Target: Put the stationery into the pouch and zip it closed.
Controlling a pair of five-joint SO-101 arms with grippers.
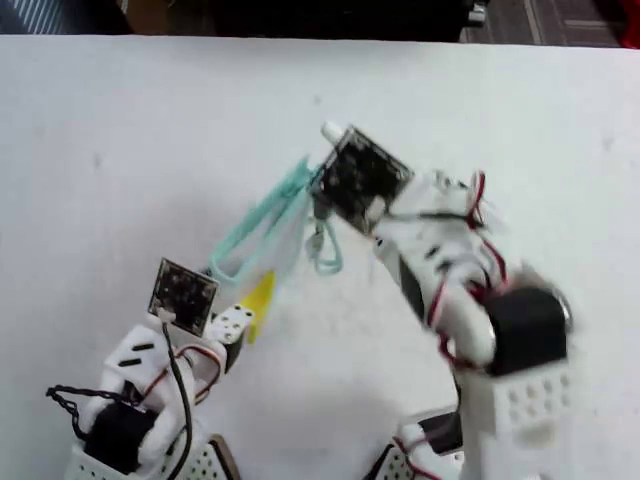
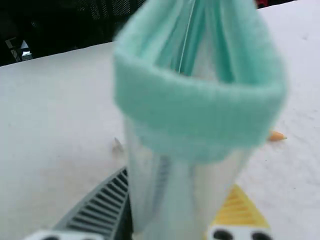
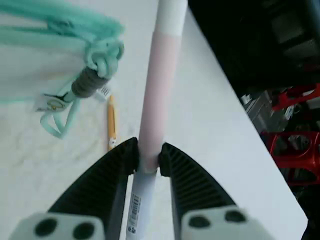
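A clear pouch (image 1: pixel 265 235) with mint-green trim hangs tilted above the table, its mouth gaping. My left gripper (image 1: pixel 250 305) is shut on its near end; in the left wrist view the pouch (image 2: pixel 195 125) sits between the grey and yellow fingers of that gripper (image 2: pixel 170 205). My right gripper (image 3: pixel 148 150) is shut on a pink and white pen (image 3: pixel 157 85), held by the pouch's far end (image 3: pixel 55 40). In the high view the pen's white tip (image 1: pixel 331 131) sticks out past the right gripper (image 1: pixel 332 188). An orange pencil (image 3: pixel 111 122) lies on the table.
A mint cord loop with a grey bead (image 3: pixel 87 82) dangles from the pouch's zipper end (image 1: pixel 325 255). The white table's far edge (image 1: pixel 320 38) borders dark clutter. The pencil's tip (image 2: pixel 276 135) lies beyond the pouch. Bare tabletop spreads left and right of the arms.
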